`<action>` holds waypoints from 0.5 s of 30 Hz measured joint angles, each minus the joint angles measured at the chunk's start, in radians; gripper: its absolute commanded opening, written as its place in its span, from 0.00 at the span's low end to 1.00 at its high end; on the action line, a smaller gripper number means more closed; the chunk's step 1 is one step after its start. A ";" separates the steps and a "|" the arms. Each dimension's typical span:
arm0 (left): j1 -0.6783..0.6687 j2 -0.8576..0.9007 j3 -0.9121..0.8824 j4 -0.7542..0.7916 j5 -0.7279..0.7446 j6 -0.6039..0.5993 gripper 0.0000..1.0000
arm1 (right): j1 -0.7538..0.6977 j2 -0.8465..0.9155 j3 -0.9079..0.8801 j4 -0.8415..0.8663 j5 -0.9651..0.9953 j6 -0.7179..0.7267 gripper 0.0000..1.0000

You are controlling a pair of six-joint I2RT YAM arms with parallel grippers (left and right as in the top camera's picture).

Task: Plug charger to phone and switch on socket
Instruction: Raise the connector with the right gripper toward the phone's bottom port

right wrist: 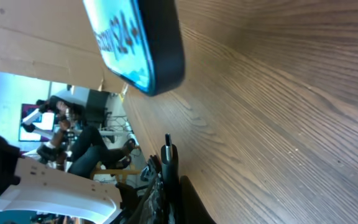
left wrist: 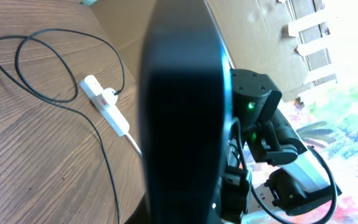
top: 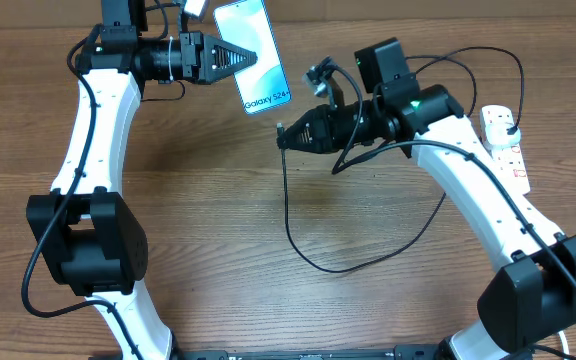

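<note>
Clamping the slim, blue-lit rectangular phone (top: 266, 82) aloft, the left gripper (top: 249, 57) aims its lower end at the right gripper (top: 292, 133), pinched on the connector of the thin black charger (top: 288, 215) just beside.

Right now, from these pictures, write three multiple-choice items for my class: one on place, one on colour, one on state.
1. The white oblong power strip lies: A beside the right arm; B mid-table; C far left.
2. The long thin cable is: A white; B black; C red.
3. Its small connector tip is: A plugged in; B on the table; C held short of the slim lit-screen phone.
Answers: A, overhead shows it there; B, its loop is black; C, the right gripper holds it, gap visible.
</note>
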 measured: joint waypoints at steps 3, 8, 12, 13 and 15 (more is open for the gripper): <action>-0.002 0.000 0.000 -0.006 0.002 0.000 0.04 | -0.001 0.000 0.000 0.012 -0.028 0.000 0.04; -0.002 0.000 0.000 -0.037 0.002 0.000 0.04 | -0.001 0.000 0.000 0.016 -0.061 0.000 0.04; -0.006 0.000 0.000 -0.056 0.002 0.000 0.04 | -0.001 0.000 0.000 0.045 -0.104 -0.005 0.04; -0.008 0.000 0.000 -0.060 0.002 -0.001 0.04 | -0.001 0.000 0.000 0.045 -0.114 -0.007 0.04; -0.015 0.000 0.000 -0.075 0.002 0.000 0.04 | -0.001 0.000 0.000 0.045 -0.126 -0.008 0.04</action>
